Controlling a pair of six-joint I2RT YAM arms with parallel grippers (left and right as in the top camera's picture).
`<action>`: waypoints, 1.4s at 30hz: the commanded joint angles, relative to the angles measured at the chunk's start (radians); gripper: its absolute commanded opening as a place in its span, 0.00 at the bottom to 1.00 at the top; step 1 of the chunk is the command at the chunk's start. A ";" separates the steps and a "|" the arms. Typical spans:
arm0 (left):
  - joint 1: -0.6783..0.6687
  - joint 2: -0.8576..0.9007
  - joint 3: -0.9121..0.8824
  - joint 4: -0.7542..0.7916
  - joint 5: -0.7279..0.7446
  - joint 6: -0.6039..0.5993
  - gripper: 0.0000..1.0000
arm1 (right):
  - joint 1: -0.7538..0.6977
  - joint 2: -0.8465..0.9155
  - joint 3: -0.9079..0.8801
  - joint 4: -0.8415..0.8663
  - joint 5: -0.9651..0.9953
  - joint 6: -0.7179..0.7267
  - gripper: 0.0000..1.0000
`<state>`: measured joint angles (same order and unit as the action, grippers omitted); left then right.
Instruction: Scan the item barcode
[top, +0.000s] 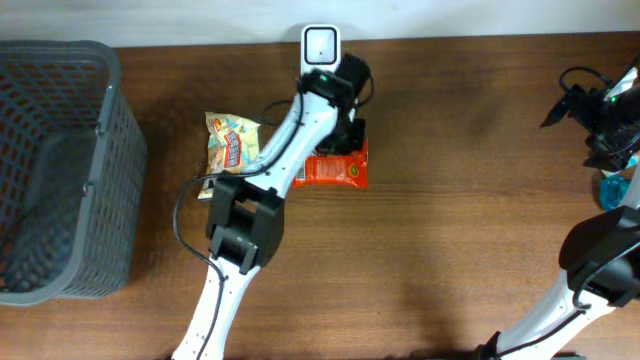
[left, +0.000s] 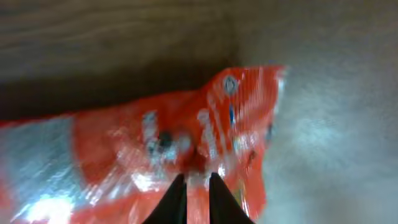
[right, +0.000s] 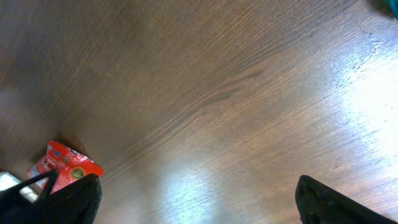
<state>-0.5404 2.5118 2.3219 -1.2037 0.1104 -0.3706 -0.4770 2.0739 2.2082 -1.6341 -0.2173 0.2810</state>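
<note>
One grey basket (top: 128, 150), red packet (top: 340, 174), yellow packet (top: 232, 140) outside

Blurry red packet (left: 124, 149), partly off-frame

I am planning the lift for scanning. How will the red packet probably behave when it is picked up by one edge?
Probably floppy: the red packet is thin, wrinkled film, so it may droop from a one-edge pinch. Likely light, since it looks flat and thin from overhead. Its glossy surface, with bright glare, could slip in a narrow grip.
</note>
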 joint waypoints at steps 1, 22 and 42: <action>0.013 -0.006 -0.083 0.060 0.013 0.005 0.20 | -0.001 0.001 0.000 0.000 0.013 -0.003 0.98; 0.267 -0.070 0.676 -0.485 0.014 0.134 0.99 | -0.001 0.001 0.000 0.000 0.013 -0.003 0.98; 0.221 -0.268 -0.449 0.090 0.286 0.267 0.94 | -0.001 0.001 0.000 0.000 0.013 -0.003 0.98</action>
<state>-0.3191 2.2532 1.9301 -1.1736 0.3458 -0.1215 -0.4774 2.0743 2.2082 -1.6344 -0.2169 0.2802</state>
